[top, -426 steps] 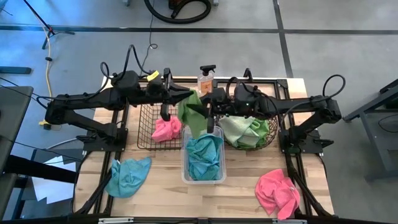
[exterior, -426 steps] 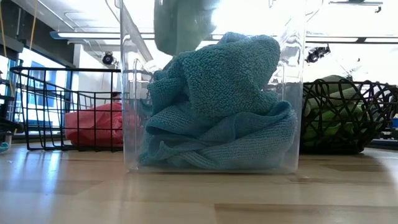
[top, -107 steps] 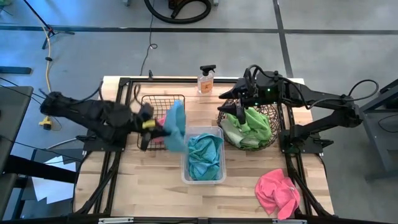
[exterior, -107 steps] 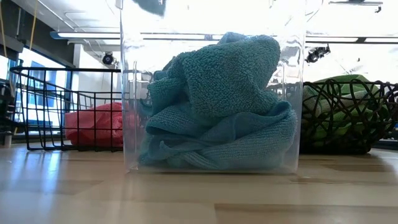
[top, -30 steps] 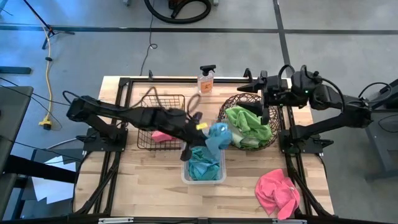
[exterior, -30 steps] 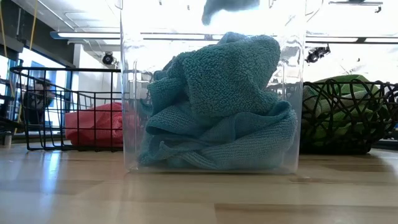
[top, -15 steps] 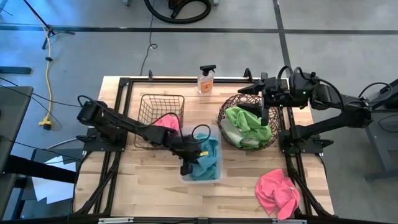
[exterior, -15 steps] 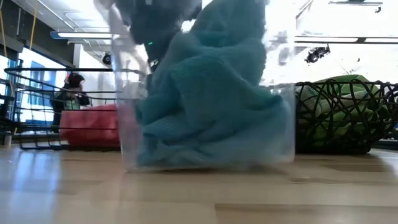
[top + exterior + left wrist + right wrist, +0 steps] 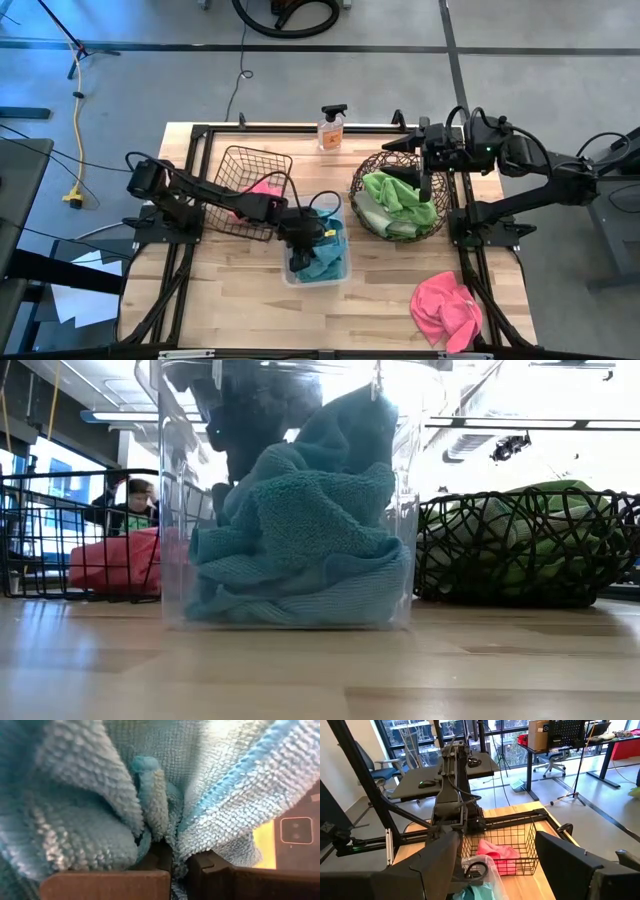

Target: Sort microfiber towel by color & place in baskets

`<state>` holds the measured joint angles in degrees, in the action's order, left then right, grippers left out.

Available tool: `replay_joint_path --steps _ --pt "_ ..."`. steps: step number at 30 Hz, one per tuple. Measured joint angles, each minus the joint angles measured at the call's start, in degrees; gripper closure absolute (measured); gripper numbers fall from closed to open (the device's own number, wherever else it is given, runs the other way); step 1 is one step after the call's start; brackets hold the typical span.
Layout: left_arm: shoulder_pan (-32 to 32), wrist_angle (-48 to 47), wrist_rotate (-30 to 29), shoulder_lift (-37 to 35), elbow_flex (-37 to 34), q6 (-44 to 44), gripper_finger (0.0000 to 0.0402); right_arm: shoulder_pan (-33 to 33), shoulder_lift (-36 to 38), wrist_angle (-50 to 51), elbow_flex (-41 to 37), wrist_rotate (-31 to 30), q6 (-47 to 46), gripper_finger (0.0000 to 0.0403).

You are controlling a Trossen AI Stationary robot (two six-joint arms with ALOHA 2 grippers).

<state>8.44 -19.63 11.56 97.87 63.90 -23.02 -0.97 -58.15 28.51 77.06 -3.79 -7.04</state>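
Wooden slats form the desk [image 9: 230, 300]. From the left, the left claw [image 9: 300, 243] is pushed down into the clear plastic tub [image 9: 342, 270], clamped on a fuzzy teal towel [image 9: 325, 258]. Above the woven basket [image 9: 362, 170], the right claw [image 9: 428, 182] is held wide; the green towels are nearest it.

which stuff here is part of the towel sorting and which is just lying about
Part of the job:
- teal towel in the clear tub, pinched by the left end effector
- pink towel loose on the table
- black wire basket, pink towel inside
- round woven basket, green towels inside

Lying about:
- spray bottle
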Motion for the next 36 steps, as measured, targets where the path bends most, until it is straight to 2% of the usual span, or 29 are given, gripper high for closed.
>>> replay_joint_path --steps 4,7,15,19,22,26,36 --pt "-0.53 -1.08 -0.04 1.42 0.02 0.17 0.0396 0.0 0.0 0.0 0.0 -0.43 -0.01 0.0135" --pt "-0.56 -0.89 -0.05 2.6 0.1 0.17 0.0374 0.0 0.0 -0.02 0.0 -1.54 -0.01 0.0135" --pt "-0.55 -2.85 -0.07 2.04 0.69 0.22 0.0253 -0.02 0.0 -0.02 0.0 -2.03 -0.81 0.0135" --pt "-0.79 -10.96 -0.62 0.57 4.33 2.57 0.0201 -0.02 0.0 -0.07 0.0 -2.05 -1.78 0.0135" --pt "-1.23 -18.03 -0.54 -0.3 8.02 5.3 0.0176 -0.02 0.0 -0.13 0.0 -2.08 -1.97 0.0135" --pt "-1.76 -27.66 -0.39 -0.43 14.05 10.14 0.0162 -0.02 0.0 -0.17 0.0 -2.1 -2.13 0.0135" --pt "-4.88 -45.76 -0.42 -0.55 27.99 19.49 0.016 -0.01 0.0 -0.2 0.0 -2.1 -3.12 0.0135"
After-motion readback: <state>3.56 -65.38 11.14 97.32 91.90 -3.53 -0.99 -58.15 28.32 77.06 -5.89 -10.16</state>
